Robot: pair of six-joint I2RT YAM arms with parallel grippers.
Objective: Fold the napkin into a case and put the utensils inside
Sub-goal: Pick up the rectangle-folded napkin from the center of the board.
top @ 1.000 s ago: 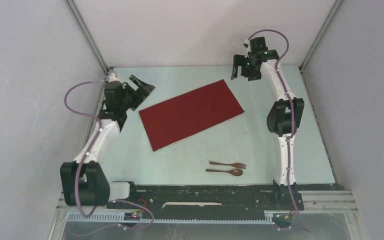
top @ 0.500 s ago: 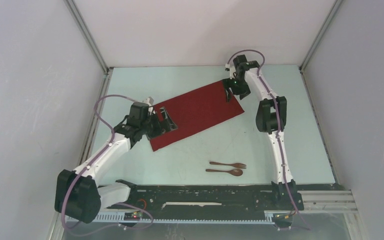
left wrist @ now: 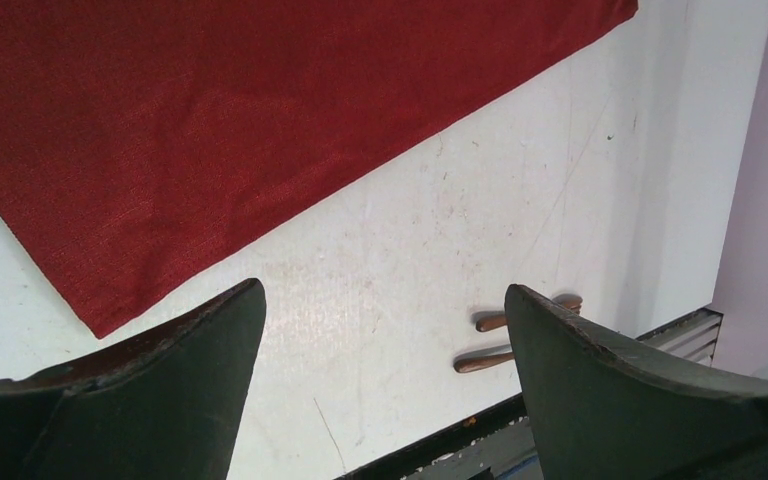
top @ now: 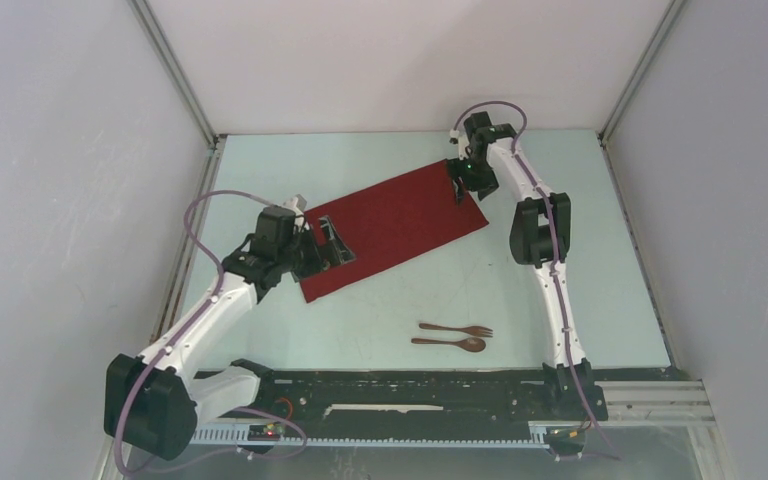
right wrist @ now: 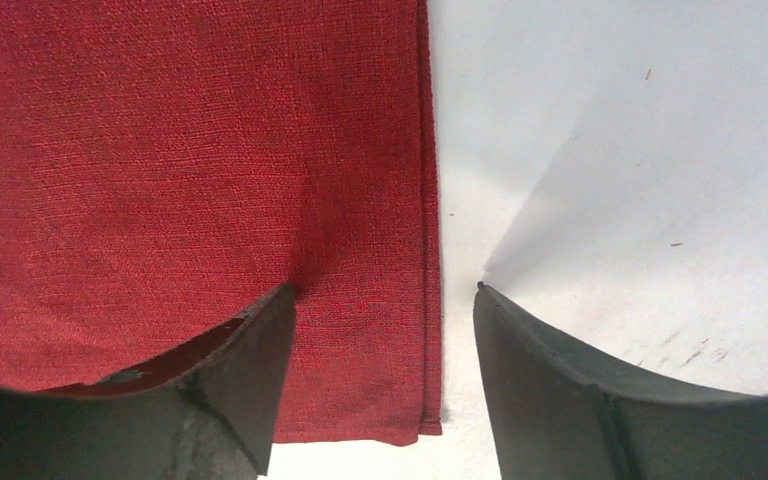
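The dark red napkin [top: 390, 222] lies flat on the table as a slanted rectangle. My left gripper [top: 332, 243] hangs open at its near-left end. In the left wrist view the napkin [left wrist: 260, 120] fills the upper left, and bare table shows between the open left gripper [left wrist: 382, 290] fingers. My right gripper [top: 460, 185] is low at the far-right corner. In the right wrist view the open right gripper [right wrist: 385, 290] straddles the napkin [right wrist: 190, 150] hem, one finger on the cloth and one on the table. The brown fork [top: 457, 329] and spoon [top: 450, 343] lie side by side near the front.
The handles of the two utensils [left wrist: 490, 322] peek out beside my left gripper's right finger [left wrist: 620, 390]. A black rail [top: 400, 390] runs along the near edge. Grey walls close in the pale table [top: 560, 180] on three sides.
Both arms came down from raised spots at the sides onto opposite ends of the napkin. Over the last half second they barely shifted. Napkin and utensils have not moved.
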